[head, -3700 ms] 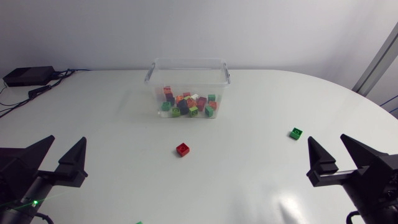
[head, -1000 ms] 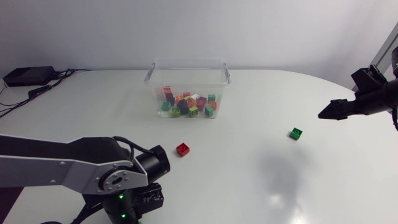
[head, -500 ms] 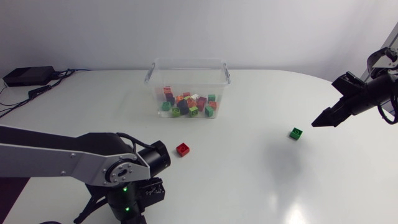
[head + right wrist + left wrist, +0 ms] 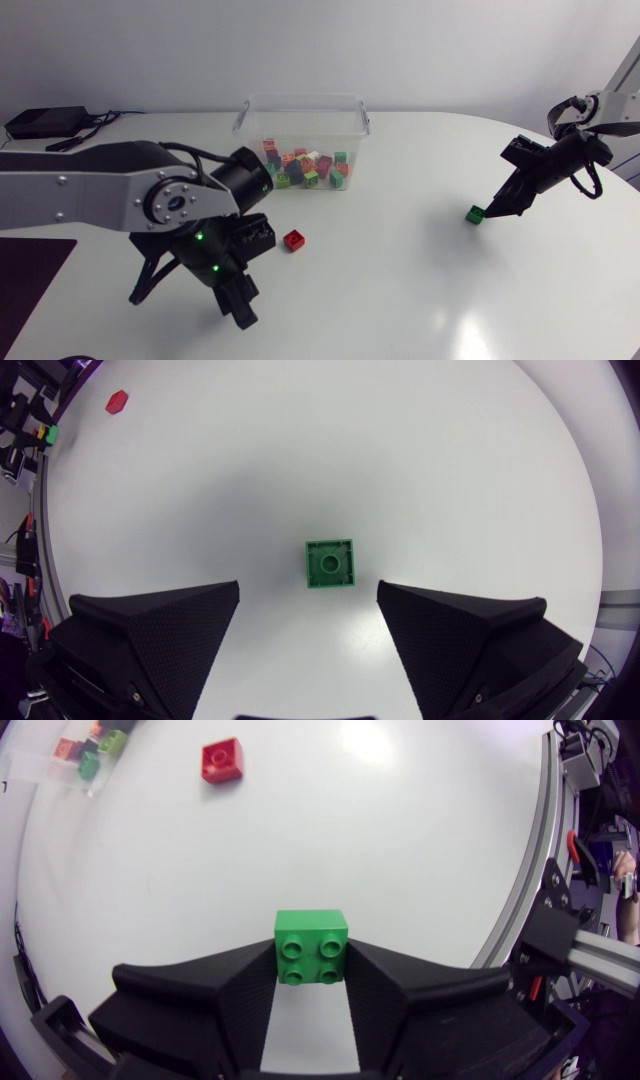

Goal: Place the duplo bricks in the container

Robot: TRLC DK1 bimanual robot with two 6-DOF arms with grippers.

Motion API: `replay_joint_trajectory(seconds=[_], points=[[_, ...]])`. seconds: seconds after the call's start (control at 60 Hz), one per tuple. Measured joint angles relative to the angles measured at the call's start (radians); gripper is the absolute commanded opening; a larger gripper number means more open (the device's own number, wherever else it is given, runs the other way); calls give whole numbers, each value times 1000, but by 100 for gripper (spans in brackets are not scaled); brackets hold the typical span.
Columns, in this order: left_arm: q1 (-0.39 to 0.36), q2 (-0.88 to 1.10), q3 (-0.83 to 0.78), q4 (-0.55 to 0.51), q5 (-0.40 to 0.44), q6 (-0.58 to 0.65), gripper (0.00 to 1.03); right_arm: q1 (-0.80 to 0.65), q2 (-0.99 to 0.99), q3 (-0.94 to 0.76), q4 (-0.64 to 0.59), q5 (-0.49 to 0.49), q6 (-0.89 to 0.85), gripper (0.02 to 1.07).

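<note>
The left claw pinches a green brick by two opposite sides, studs up, low over the table near its front edge. A red brick lies on the table between that claw and the container. The clear container sits toward the table's back edge with a heap of bricks inside. Off to the right, the right claw is spread, hanging over the other green brick, which lies just ahead of its tips, untouched.
</note>
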Motion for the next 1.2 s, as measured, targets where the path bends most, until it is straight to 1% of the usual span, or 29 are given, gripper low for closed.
replay_joint_trajectory(seconds=[0.133, 0.233, 0.25, 0.3, 0.567, 0.617, 0.667, 0.733, 0.8, 0.833, 0.867, 0.883, 0.917, 0.95, 1.2], points=[[54, -35, 74, 15, 0, 19, 32, 17, 27, 0, 64, 28, -4, 99], [100, -61, 110, 73, 0, 22, 32, 18, 58, 0, 108, 51, -8, 99], [111, -69, 116, 98, 0, 22, 32, 18, 60, 0, 111, 53, -11, 98], [121, -78, 126, 114, 0, 22, 32, 18, 65, -2, 116, 57, -22, 96], [157, -87, 186, 227, 0, 19, 33, 21, 69, -47, 160, 61, -50, 96], [169, -87, 193, 261, 0, 14, 33, 23, 76, -50, 170, 61, -51, 91], [183, -87, 199, 287, 0, 3, 33, 23, 83, -51, 176, 61, -51, 91], [201, -87, 209, 312, 0, -6, 33, 23, 92, -53, 190, 61, -51, 83], [220, -87, 222, 335, 0, -12, 33, 23, 95, -54, 194, 61, -52, 72], [223, -87, 222, 346, 0, -13, 33, 23, 97, -55, 195, 61, -52, 70], [228, -87, 224, 363, 0, -20, 33, 23, 97, -57, 198, 61, -52, 60], [230, -87, 225, 369, 0, -24, 33, 23, 98, -58, 200, 60, -52, 54], [233, -86, 226, 377, 0, -30, 33, 23, 99, -60, 201, 56, -52, 50], [235, -85, 226, 385, 0, -33, 33, 23, 100, -61, 202, 48, -52, 48], [246, -58, 236, 417, 0, -50, 33, 23, 102, -64, 216, 34, -52, 48]])
